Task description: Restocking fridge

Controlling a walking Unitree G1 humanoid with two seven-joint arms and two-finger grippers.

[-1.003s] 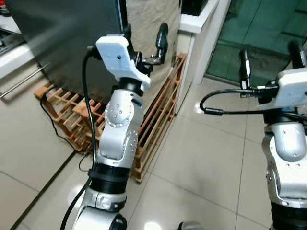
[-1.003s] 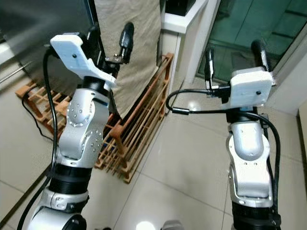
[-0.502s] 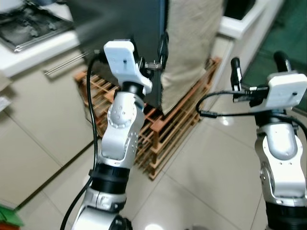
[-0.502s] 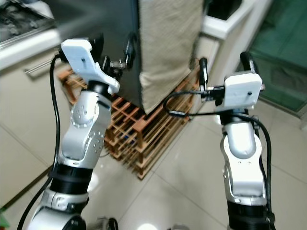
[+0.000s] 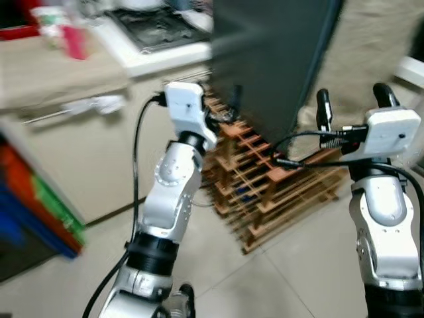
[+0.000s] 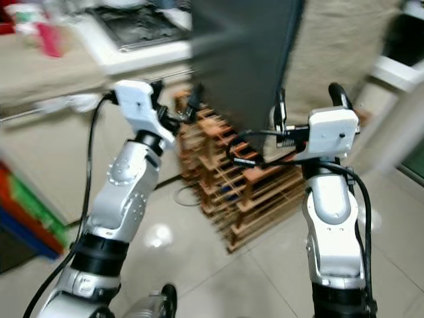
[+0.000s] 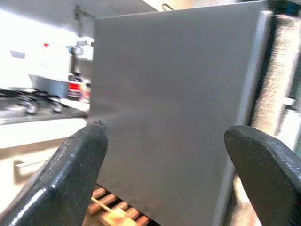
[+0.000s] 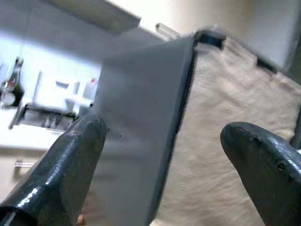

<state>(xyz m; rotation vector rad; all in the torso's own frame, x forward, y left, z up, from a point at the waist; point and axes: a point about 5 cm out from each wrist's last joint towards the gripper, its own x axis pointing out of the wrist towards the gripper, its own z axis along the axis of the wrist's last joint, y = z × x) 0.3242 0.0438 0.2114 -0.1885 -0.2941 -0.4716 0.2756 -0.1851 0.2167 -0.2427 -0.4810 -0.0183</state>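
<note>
- the left end effector (image 5: 228, 106) is raised in front of the robot, its two black fingers (image 7: 70, 174) spread wide with nothing between them.
- straight ahead of the left end effector stands the tall dark grey metal fridge (image 7: 174, 117), its flat side facing the fingers and apart from them.
- the right end effector (image 5: 352, 105) is held up at about the same height, fingers (image 8: 66, 165) also spread apart and empty.
- ahead of the right end effector is the fridge's front corner, with a beige woven cloth (image 8: 221, 155) hanging over the face just beyond that edge.
- below and beyond both end effectors, a low slatted wooden rack (image 5: 278, 189) sits on the pale tiled floor (image 5: 218, 265) at the foot of the fridge.
- off to the left end effector's outer side runs a white worktop (image 5: 156, 56) carrying a dark gas hob (image 5: 156, 26); a blurred red-and-white container (image 5: 63, 33) stands further along.
- a black cable (image 5: 136, 172) loops down beside the left arm; the head views are blurred.
</note>
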